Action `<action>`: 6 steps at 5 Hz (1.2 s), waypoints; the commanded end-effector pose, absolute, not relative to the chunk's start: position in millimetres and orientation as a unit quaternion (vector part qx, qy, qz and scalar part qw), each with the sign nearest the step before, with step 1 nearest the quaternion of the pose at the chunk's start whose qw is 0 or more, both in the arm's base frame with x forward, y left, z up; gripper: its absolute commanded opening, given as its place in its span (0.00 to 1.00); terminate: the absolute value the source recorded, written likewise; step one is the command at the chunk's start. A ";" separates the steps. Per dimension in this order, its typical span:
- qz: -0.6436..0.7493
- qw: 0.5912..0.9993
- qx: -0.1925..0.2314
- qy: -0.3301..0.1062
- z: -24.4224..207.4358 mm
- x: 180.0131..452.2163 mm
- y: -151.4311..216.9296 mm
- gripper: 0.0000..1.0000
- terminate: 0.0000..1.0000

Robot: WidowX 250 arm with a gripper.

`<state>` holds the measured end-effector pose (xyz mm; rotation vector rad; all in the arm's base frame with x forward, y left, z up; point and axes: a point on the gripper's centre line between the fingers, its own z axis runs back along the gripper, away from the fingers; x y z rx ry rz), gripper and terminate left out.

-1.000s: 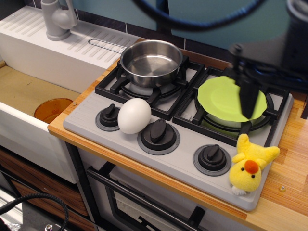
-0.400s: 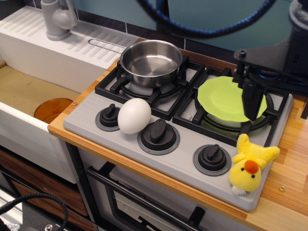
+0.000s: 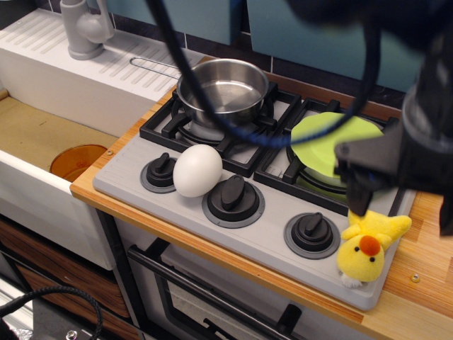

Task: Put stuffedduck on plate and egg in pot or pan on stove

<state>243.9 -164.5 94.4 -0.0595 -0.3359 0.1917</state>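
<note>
The yellow stuffedduck (image 3: 368,245) lies on the front right corner of the grey stove (image 3: 265,237), next to the right knob. My gripper (image 3: 402,214) hangs just above and behind the duck, its jaws spread apart and empty, with one dark finger (image 3: 359,200) by the duck's left wing. The lime-green plate (image 3: 320,146) sits on the right burner, partly hidden behind the gripper. The white egg (image 3: 197,170) rests between the left and middle knobs. The shiny steel pot (image 3: 223,88) stands empty on the left burner.
My arm's dark cable (image 3: 233,127) loops across the pot and burners. A sink basin on the left holds an orange round container (image 3: 76,161). A grey faucet (image 3: 85,28) stands at the back left. The wooden counter (image 3: 425,248) runs along the stove's right side.
My gripper has come forward and down from above the plate to just over the duck. The cable now swings across the pot. The duck, egg, pot and plate have not moved.
</note>
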 end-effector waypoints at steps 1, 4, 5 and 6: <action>0.095 0.971 -0.055 -0.212 75.8 256.7 -167.1 1.00 0.00; 0.098 0.958 -0.050 -0.263 50.1 252.2 -163.3 1.00 0.00; 0.102 0.955 -0.055 -0.271 39.0 254.9 -167.2 1.00 0.00; 0.101 0.954 -0.058 -0.278 30.3 259.6 -168.6 1.00 0.00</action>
